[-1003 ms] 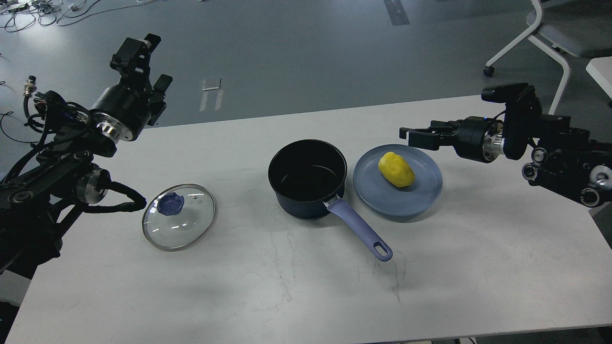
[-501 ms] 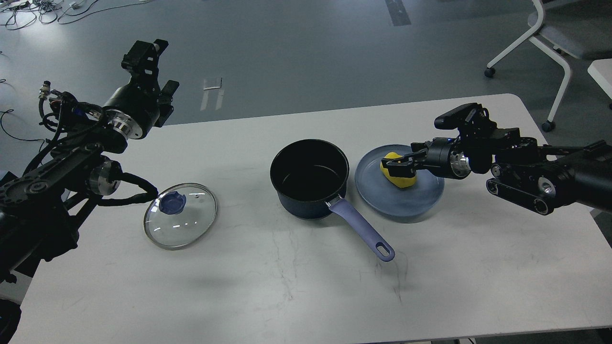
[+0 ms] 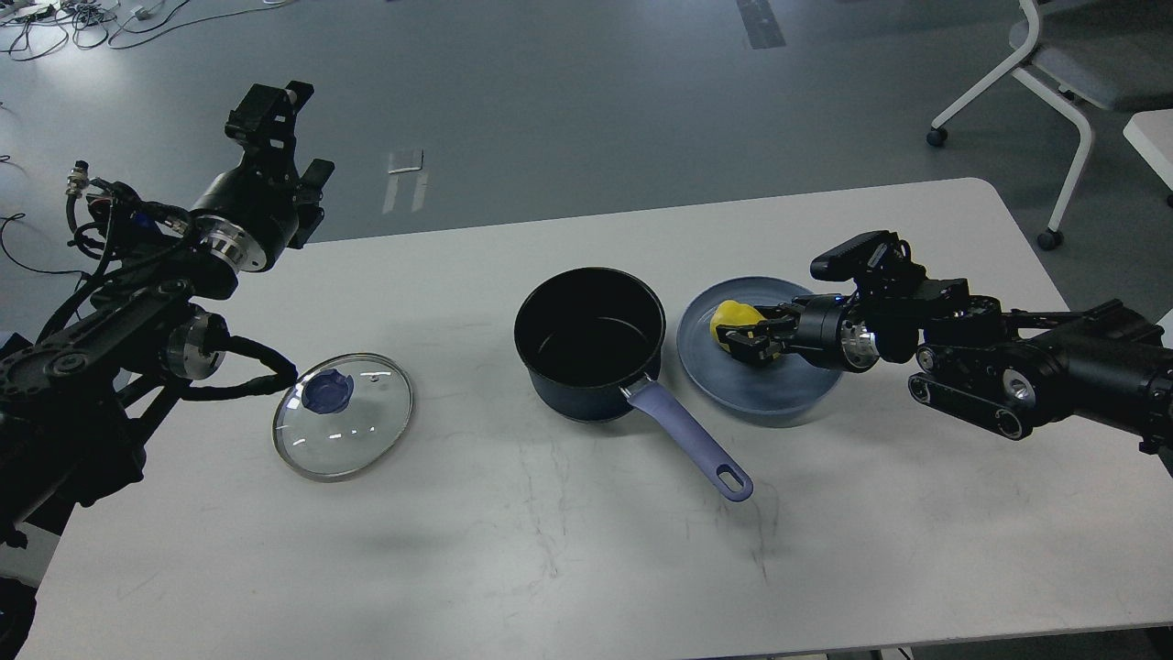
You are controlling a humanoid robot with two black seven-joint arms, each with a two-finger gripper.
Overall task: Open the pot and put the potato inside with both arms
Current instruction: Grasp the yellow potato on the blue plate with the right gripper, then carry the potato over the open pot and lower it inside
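1. Left claw point(image 3: 275, 105): raised beyond the far left edge of the tabletop point(image 3: 568, 550), holding nothing; whether its fingers are parted or together cannot be told.
2. Glass lid point(image 3: 343, 415): flat on the tabletop at left, blue knob up, well apart from the pot.
3. Pot point(image 3: 589, 342): upright at centre, uncovered, interior empty; purple handle points to the near right.
4. Blue plate point(image 3: 761, 390): just right of the pot.
5. Potato point(image 3: 733, 317): yellow, over the plate's left part, near the pot rim.
6. Right claw point(image 3: 747, 337): reaching in from the right, fingers closed around the potato.
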